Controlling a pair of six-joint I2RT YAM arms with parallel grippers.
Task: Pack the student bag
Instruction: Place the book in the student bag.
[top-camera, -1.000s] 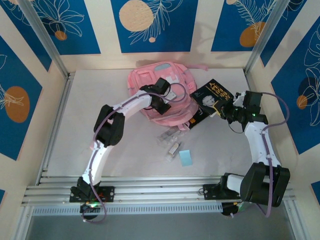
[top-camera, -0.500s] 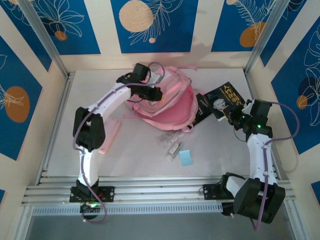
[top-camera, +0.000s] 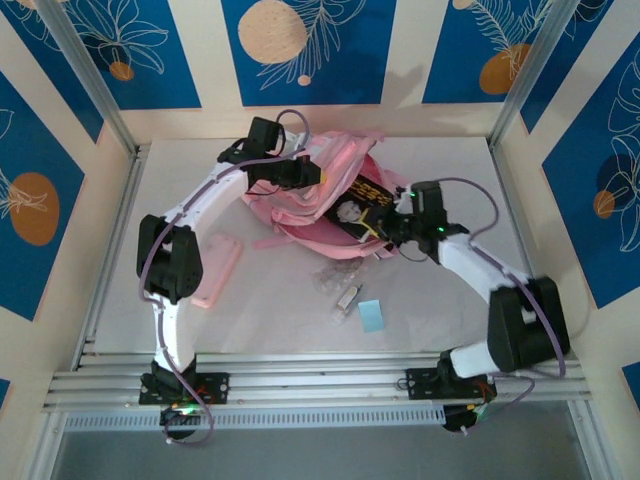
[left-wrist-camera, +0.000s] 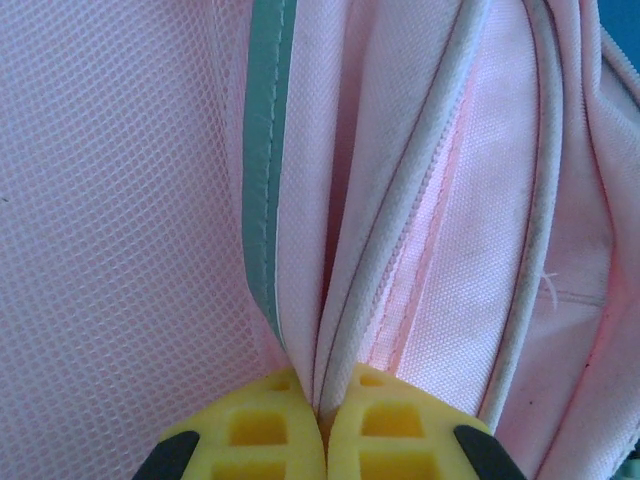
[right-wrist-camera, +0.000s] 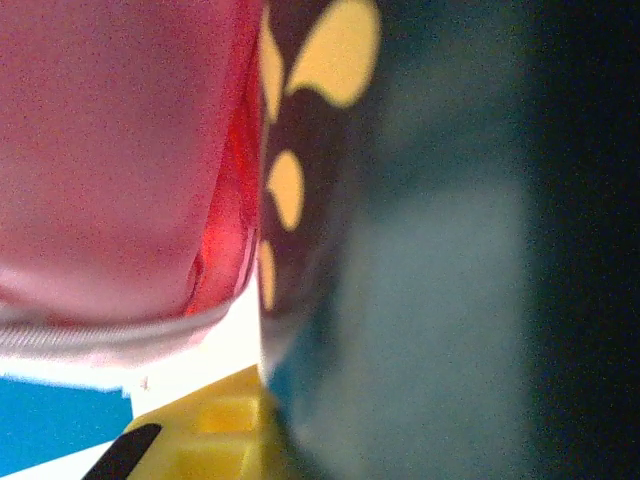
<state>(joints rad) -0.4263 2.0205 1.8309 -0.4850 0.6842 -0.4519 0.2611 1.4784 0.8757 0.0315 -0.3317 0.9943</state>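
The student bag (top-camera: 335, 175), a big pink backpack, lies at the back middle of the table with its mouth facing right. My left gripper (top-camera: 302, 172) is shut on the bag's upper rim and holds it up. In the left wrist view, yellow fingertips (left-wrist-camera: 280, 425) pinch the grey-piped pink fabric (left-wrist-camera: 360, 250). My right gripper (top-camera: 388, 226) is shut on a black book (top-camera: 360, 203) with yellow lettering, whose far end is inside the bag's mouth. Close up, the book's dark cover (right-wrist-camera: 420, 250) stands beside the bag's pink fabric (right-wrist-camera: 120, 150).
A flat pink pouch (top-camera: 216, 268) lies on the table left of the bag. Small clear-wrapped items (top-camera: 340, 284) and a pale blue card (top-camera: 371, 315) sit in front of the bag. Patterned walls and metal rails enclose the table.
My right arm has swung left, carrying the book from the right side of the table into the bag's mouth. My left gripper has lifted the bag's rim.
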